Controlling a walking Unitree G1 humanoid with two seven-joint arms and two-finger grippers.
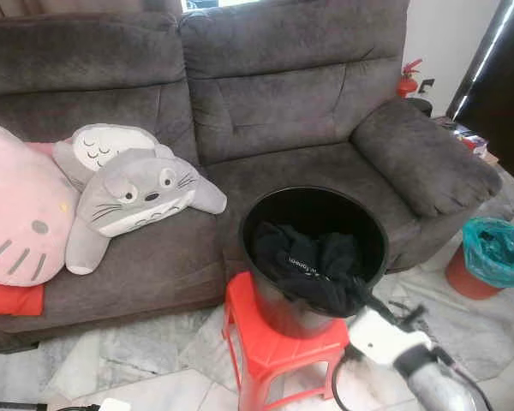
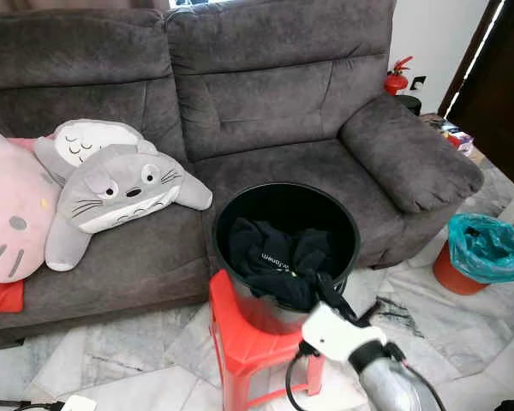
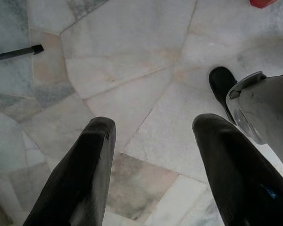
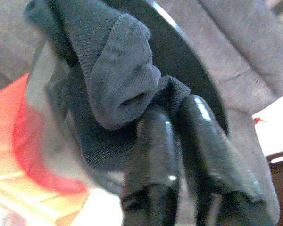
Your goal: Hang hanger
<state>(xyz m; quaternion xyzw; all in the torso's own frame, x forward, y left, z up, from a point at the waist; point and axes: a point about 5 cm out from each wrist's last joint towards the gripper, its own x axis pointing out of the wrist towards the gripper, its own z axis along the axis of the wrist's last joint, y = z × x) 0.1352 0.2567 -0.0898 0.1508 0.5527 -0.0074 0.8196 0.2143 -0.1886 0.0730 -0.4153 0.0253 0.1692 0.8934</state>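
— Textures and shapes first?
— Noted a sofa [image 1: 274, 103] in grey-brown velvety fabric, thickly padded, with a rounded armrest. Found two soft things lying on its seat: a grey plush toy [image 1: 141, 201] with whiskers and a pale belly, and beside it a round pink cushion [image 1: 17, 214] with a cat face. Underfoot, saw a marble floor [image 3: 122, 61] of pale, irregular veined slabs.

— And containers?
— Spotted a round black bucket [image 1: 313, 190], smooth and glossy, standing on a red plastic stool [image 1: 274, 342] just in front of the sofa. Held a crumpled dark garment [image 1: 313, 257], knitted and ribbed up close, heaped inside and draped over the near rim. Also noticed, off by the armrest, a small orange bin [image 1: 467, 278] lined with a teal bag.

— The arms?
— Reached the right one forward and up to the bucket's near rim, silver forearm and white wrist in view. Had the right gripper [image 4: 174, 110] pinched together on a fold of the garment, fabric bunched over both black fingertips. Hung the left gripper [image 3: 153, 127] low, pointed down at the floor, its two fingers [image 3: 85, 169] spread well apart with nothing between them
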